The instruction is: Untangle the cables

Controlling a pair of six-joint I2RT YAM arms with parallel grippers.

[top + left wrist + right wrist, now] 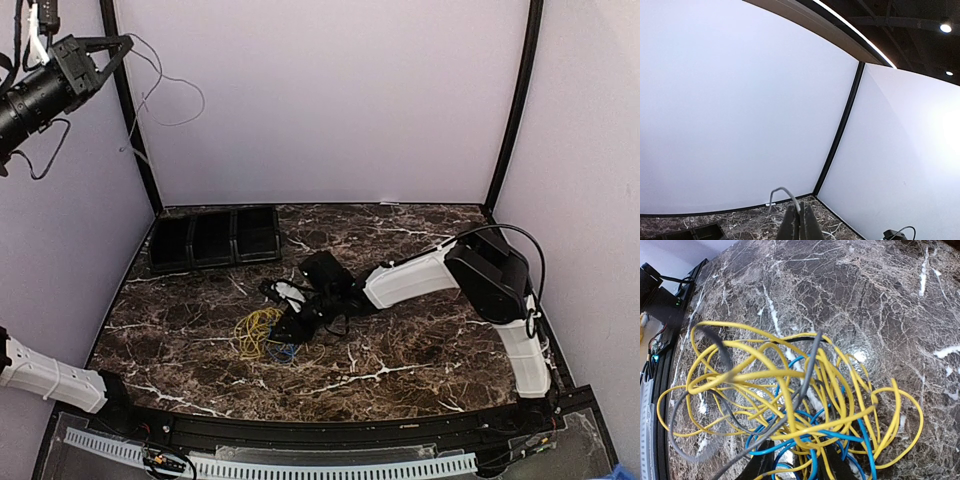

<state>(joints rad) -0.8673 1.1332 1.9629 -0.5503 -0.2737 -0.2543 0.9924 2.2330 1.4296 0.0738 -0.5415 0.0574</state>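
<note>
The cables lie in one tangle left of the table's middle: yellow loops point(258, 330) with blue strands point(285, 351) at their near right side. My right gripper point(298, 322) is down at the tangle's right edge. In the right wrist view its fingers stand apart point(796, 445), with blue point(840, 435) and yellow point(760, 374) strands crossing between them and a grey cord point(809, 372) running over the heap. My left gripper point(115, 50) is raised high at the far left, shut point(801, 212) on a thin grey cord point(785, 191) that arcs away from it.
A black tray point(215, 238) with three compartments sits at the back left of the marble table point(420, 350). Black frame posts stand at both back corners against pale walls. A slack grey wire point(185, 105) hangs in the air beside the left gripper.
</note>
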